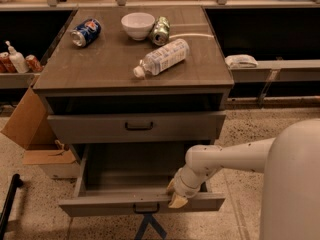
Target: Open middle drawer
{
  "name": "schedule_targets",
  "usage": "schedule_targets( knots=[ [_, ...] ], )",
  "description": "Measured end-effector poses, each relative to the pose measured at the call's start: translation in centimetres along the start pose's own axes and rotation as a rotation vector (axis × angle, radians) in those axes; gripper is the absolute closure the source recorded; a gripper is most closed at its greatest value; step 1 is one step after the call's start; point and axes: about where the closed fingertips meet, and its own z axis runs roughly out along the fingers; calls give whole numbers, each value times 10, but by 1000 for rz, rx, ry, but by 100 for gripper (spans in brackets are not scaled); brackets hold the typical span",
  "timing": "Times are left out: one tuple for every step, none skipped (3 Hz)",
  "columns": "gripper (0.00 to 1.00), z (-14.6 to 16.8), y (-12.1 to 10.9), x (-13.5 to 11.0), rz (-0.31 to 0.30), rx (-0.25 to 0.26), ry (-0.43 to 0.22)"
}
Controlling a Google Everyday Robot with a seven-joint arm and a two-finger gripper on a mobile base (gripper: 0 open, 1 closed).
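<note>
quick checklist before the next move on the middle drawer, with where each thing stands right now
1. Gripper at the middle drawer front, right of its handle: ok.
2. Middle drawer pulled out, inside showing: ok.
3. Middle drawer at full extension: cannot tell.
4. Arm clear of the upper drawer: ok.
5. Cardboard box apart from the middle drawer's left corner: ok.
6. Bottle lying on the cabinet top, not over the edge: ok.
</note>
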Motion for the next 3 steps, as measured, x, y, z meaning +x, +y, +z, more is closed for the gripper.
schedule_targets(
  knots=[
    [0, 0, 0, 0, 0, 0, 0],
    [0, -10, -2, 3, -5, 22, -32],
    [0, -36, -5, 10, -4, 65, -46]
  ],
)
